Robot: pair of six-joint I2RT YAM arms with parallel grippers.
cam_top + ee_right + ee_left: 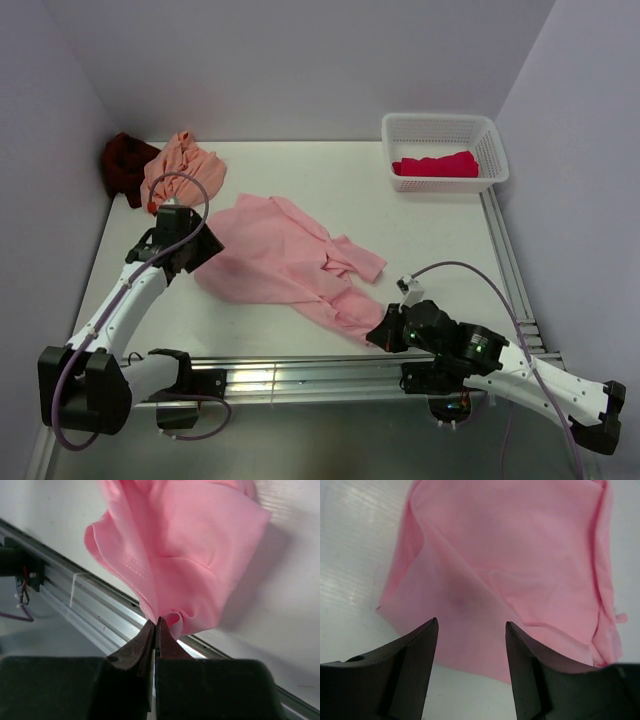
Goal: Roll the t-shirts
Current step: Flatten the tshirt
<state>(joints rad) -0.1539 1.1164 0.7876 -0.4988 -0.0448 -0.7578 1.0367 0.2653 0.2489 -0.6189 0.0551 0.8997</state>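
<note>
The light pink t-shirt lies crumpled and partly spread across the middle of the table. My left gripper hovers at its left edge. In the left wrist view this gripper is open, and the pink cloth lies below and beyond its fingertips with nothing between them. My right gripper is at the shirt's near right corner, by the front rail. Seen from the right wrist camera, it is shut, pinching a fold of the shirt's hem, which is lifted off the table.
A peach-orange t-shirt and a dark maroon one are bunched in the back left corner. A white lattice basket at the back right holds a crimson-pink t-shirt. An aluminium rail runs along the table's front edge.
</note>
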